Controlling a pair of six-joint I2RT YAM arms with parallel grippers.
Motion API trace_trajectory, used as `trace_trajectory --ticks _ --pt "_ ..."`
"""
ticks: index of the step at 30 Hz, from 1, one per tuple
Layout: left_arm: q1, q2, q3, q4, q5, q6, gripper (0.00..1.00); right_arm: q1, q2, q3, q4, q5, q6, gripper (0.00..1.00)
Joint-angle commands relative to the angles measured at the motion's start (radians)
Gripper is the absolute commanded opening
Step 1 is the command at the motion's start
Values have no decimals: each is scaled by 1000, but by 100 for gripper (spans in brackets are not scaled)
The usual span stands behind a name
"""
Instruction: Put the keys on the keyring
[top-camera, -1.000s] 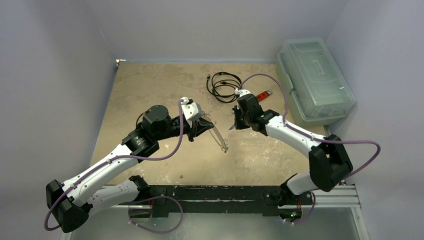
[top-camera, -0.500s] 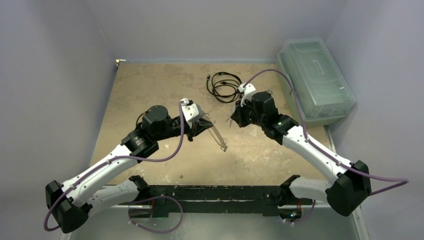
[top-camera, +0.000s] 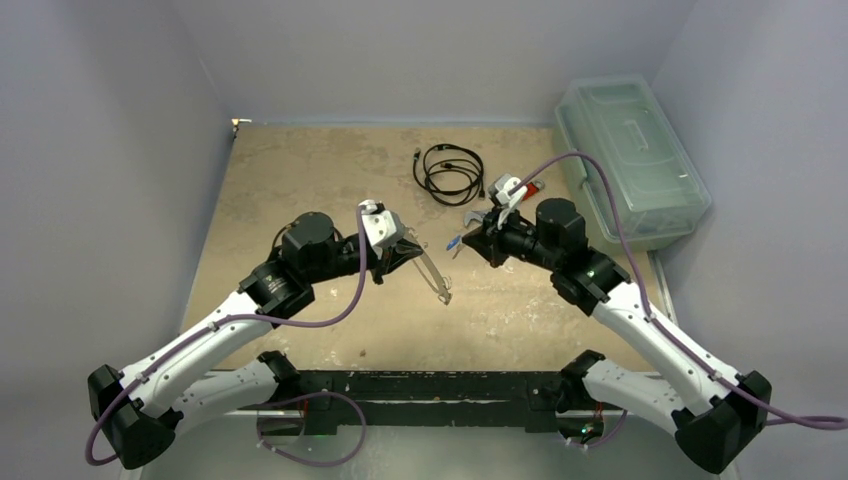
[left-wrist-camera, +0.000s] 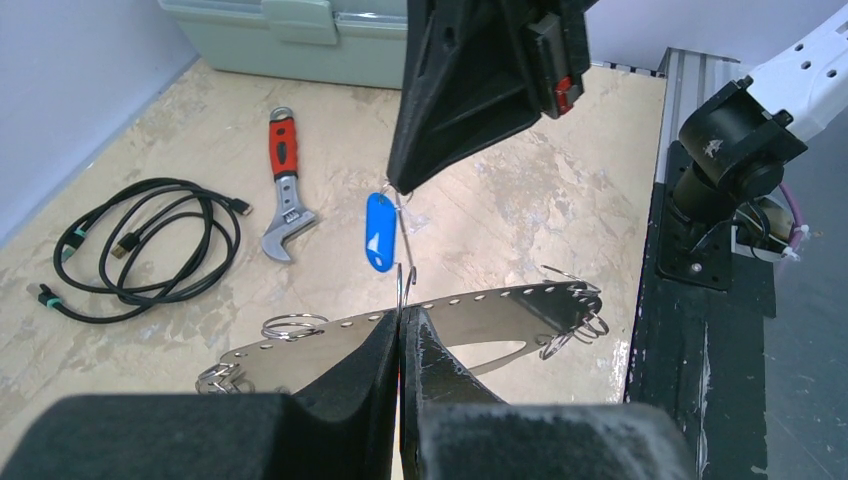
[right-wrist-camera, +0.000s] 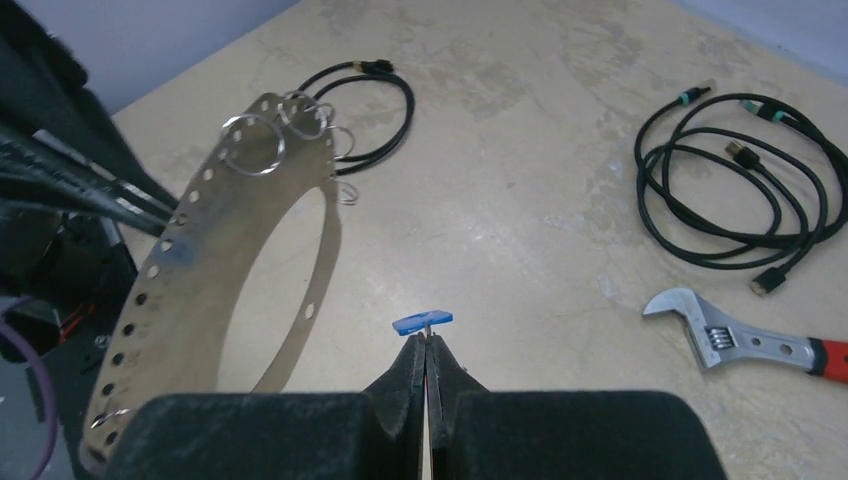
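My left gripper (top-camera: 408, 252) is shut on the keyring (top-camera: 437, 278), a flat silvery ring with punched holes and small wire loops, and holds it above the table. In the left wrist view the keyring (left-wrist-camera: 480, 305) runs across behind my closed fingertips (left-wrist-camera: 385, 345), with one wire loop standing up between them. My right gripper (top-camera: 470, 238) is shut on the blue-headed key (top-camera: 455, 242). The blue key (left-wrist-camera: 379, 232) hangs just above that loop. In the right wrist view the blue key (right-wrist-camera: 422, 321) sticks out of the closed jaws, right of the keyring (right-wrist-camera: 215, 230). I cannot make out the plain silver key.
A red-handled wrench (left-wrist-camera: 285, 185) and a coiled black cable (top-camera: 450, 172) lie on the table beyond the grippers. A clear lidded box (top-camera: 630, 160) stands at the back right. Grey walls close in the left, back and right sides.
My right arm has swung its elbow out to the right and turned the wrist, carrying the blue key slightly left and up towards the keyring. The left gripper and keyring have hardly moved.
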Motion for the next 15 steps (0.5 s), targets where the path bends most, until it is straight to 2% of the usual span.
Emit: trace_trajectory --ticks 1,7,15 --pt "-4 -12 5 34 -3 21 0 -2 -40 -22 36 -127 -53 0" --pt "-5 7 6 31 23 27 0 -2 -106 -33 60 -263 -91 0" --pt "-7 40 13 23 108 34 0 -2 -82 -15 67 -431 -118 0"
